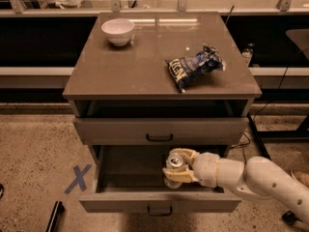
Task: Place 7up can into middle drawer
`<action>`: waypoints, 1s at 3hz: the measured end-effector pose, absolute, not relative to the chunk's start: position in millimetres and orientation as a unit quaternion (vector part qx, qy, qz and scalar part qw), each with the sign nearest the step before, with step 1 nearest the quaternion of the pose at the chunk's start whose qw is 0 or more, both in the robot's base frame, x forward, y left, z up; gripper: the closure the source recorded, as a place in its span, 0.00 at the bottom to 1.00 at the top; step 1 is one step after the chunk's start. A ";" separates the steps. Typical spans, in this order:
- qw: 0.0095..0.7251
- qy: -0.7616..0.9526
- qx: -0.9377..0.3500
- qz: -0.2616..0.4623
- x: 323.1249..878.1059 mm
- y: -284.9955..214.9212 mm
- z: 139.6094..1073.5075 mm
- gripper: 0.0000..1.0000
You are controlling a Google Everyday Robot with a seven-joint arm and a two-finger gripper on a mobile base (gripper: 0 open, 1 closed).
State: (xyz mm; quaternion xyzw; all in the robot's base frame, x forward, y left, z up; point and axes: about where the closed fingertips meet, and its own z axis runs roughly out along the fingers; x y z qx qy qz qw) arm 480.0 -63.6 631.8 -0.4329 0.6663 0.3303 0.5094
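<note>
Tool: reaching into the open middle drawer from the right side of the view, hanging over its dark floor just behind the front panel
Tool state: clenching on the 7up can, one pale finger curling over the rim at the top and the other pressing against the lower body
7up can, place: sitting inside the box of the middle drawer, right of its centre, carried in the tool; whether its base is touching the floor is not showing
7up can, pointing: standing close to upright, silver top facing up toward the camera, long axis running top to bottom with the top leaning slightly toward the arm
Middle drawer: standing pulled well out, its slim front and small dark handle lying nearest the camera
Upper drawer: showing its taller front and like handle just above the tool
Desk: carrying a white bowl at the far left corner and a blue-and-white chip bag lying toward the right edge, well apart from each other
Floor: showing a blue X mark left of the open drawer
</note>
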 end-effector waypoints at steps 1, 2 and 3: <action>0.514 0.672 -0.423 0.324 486.3 -63.9 626.5 1.00; 0.515 0.671 -0.423 0.325 486.4 -61.8 625.5 1.00; 0.526 0.663 -0.415 0.334 500.2 -61.6 599.6 1.00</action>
